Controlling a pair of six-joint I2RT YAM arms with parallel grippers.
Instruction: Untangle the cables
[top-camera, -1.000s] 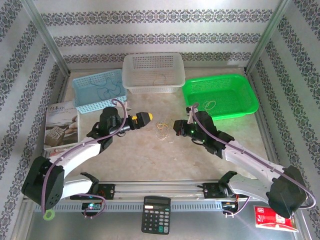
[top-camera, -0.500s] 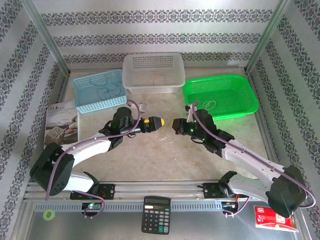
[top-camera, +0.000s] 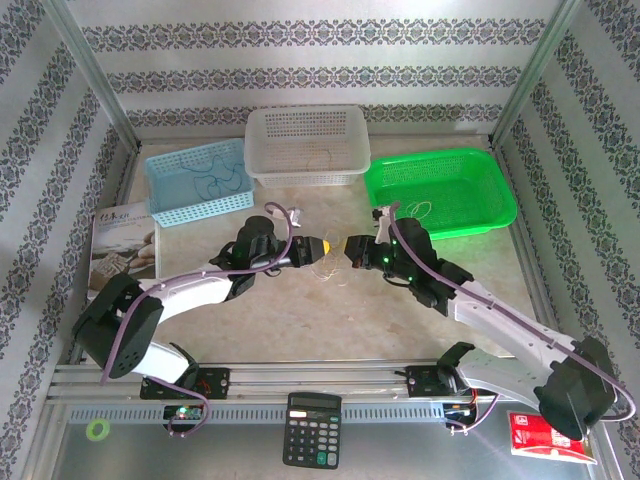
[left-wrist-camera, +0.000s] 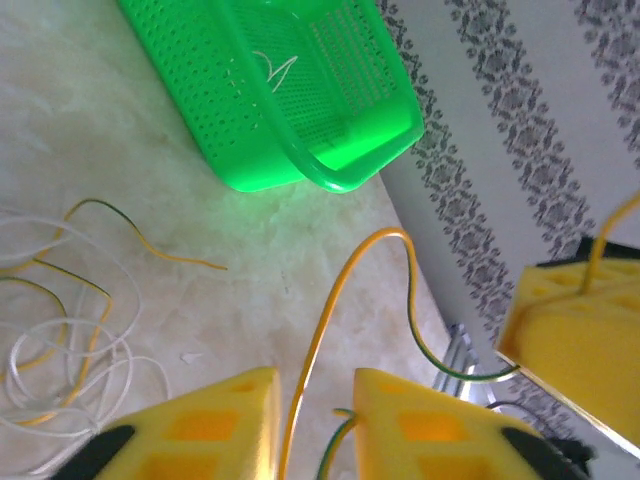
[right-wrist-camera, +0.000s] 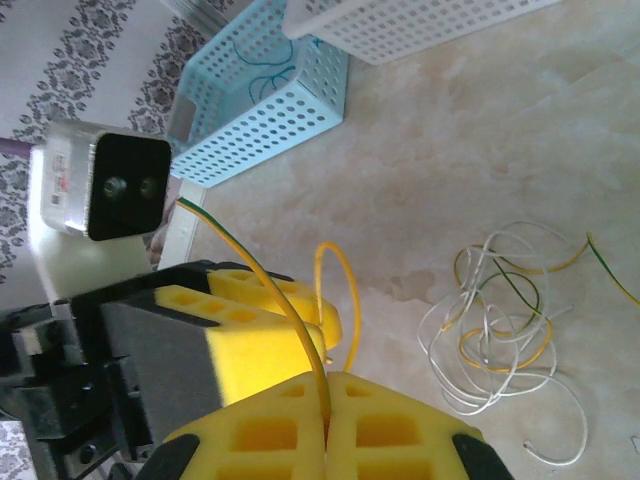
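Clenched on a yellow strand (right-wrist-camera: 262, 280) with the right tool (top-camera: 350, 250), above the cables (top-camera: 327, 264) heaped mid-counter (top-camera: 330, 320). Since a second ago, swung in with the left tool (left-wrist-camera: 315, 400), narrowed around that strand, not quite pinching.

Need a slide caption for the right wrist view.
Right pincer shut on a yellow-green cable, left pincer close beside it, tangled cables lying on the tabletop.

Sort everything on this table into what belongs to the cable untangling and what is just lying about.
Job: loose cables; yellow-green strand pinched by right gripper and running between the fingers of left gripper; blue basket, white basket and green tray, each holding cable loops.
Lying about: calculator; book; red packet; green ring.
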